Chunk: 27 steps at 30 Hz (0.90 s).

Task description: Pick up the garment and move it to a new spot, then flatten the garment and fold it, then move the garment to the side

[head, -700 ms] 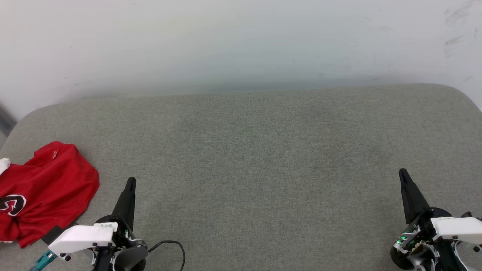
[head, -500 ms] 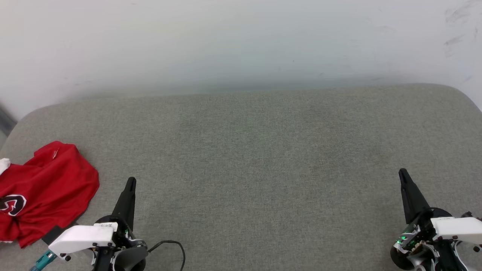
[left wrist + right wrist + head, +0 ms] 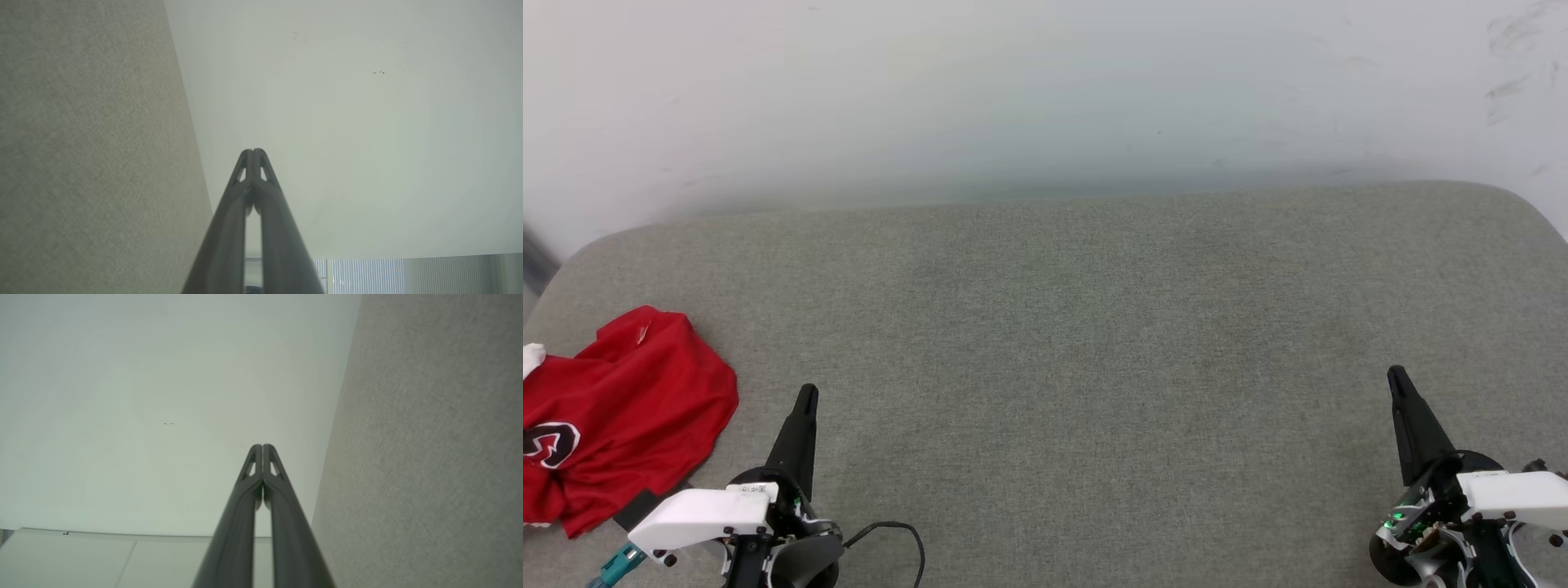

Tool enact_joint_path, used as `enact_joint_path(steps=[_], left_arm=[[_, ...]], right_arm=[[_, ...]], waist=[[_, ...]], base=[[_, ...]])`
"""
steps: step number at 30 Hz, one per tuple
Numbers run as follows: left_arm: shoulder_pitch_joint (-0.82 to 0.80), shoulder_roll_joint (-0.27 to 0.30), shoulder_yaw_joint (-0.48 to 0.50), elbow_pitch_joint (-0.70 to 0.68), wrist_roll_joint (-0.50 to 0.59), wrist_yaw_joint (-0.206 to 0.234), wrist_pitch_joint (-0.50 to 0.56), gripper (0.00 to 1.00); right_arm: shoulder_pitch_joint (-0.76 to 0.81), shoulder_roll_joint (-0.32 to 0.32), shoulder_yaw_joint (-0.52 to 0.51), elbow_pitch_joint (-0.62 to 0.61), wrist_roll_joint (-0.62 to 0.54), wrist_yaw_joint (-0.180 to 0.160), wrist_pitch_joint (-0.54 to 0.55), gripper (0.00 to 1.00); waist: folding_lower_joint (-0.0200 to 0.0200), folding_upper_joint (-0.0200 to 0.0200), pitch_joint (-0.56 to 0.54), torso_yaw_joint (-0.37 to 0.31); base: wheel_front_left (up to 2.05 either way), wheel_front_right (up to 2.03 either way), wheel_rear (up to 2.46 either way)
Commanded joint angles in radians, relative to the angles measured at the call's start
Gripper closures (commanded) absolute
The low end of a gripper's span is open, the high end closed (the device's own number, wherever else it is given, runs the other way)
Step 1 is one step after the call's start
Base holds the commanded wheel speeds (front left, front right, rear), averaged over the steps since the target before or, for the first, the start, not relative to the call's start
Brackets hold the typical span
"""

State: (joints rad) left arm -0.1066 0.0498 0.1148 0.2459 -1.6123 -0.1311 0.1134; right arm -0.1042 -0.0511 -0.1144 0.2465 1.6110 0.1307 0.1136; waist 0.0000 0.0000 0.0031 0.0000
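Garment point(image 3: 621, 416): red jersey, soft and crumpled, lying heaped at the table's point(image 3: 1078, 343) left edge, black-and-white print and a white scrap showing. Nothing is shifting since the earlier frames, so pickup is seemingly not starting yet.
Left end effector point(image 3: 805, 400): dark tapered fingers clenched, empty, waiting near the garment.
Right end effector point(image 3: 1396, 380): clenched, empty, waiting by the front right corner.
Table: grey woven covering, rounded corners.

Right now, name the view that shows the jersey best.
Head view: the jersey lies crumpled at the cushion's left edge, partly cut off by the frame. Both wrist views face cushion and wall.
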Motion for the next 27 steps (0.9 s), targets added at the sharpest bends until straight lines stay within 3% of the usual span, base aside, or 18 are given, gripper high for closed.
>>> enact_joint_path(steps=[1,25,26,27], left_arm=[[-0.006,-0.001,0.001,0.0,-0.001,-0.002,0.004,1.0],[-0.006,-0.001,0.001,0.0,-0.001,-0.002,0.004,1.0],[0.001,0.0,-0.001,0.003,0.0,0.0,-0.001,0.0],[0.001,0.0,-0.003,0.003,0.001,0.0,-0.002,0.0]], right_arm=[[-0.01,0.002,0.0,0.0,0.004,0.0,0.0,1.0],[-0.01,0.002,0.0,0.0,0.004,0.0,0.0,1.0],[0.002,0.0,0.0,0.002,0.0,0.0,0.0,0.0],[0.003,0.0,0.001,0.002,-0.001,0.0,-0.002,0.0]], waist=[[0.0,0.0,0.0,0.0],[0.0,0.0,0.0,0.0],[0.0,0.0,0.0,0.0],[0.0,0.0,0.0,0.0]], base=[[0.0,0.0,0.0],[0.0,0.0,0.0],[0.0,0.0,0.0],[0.0,0.0,0.0]])
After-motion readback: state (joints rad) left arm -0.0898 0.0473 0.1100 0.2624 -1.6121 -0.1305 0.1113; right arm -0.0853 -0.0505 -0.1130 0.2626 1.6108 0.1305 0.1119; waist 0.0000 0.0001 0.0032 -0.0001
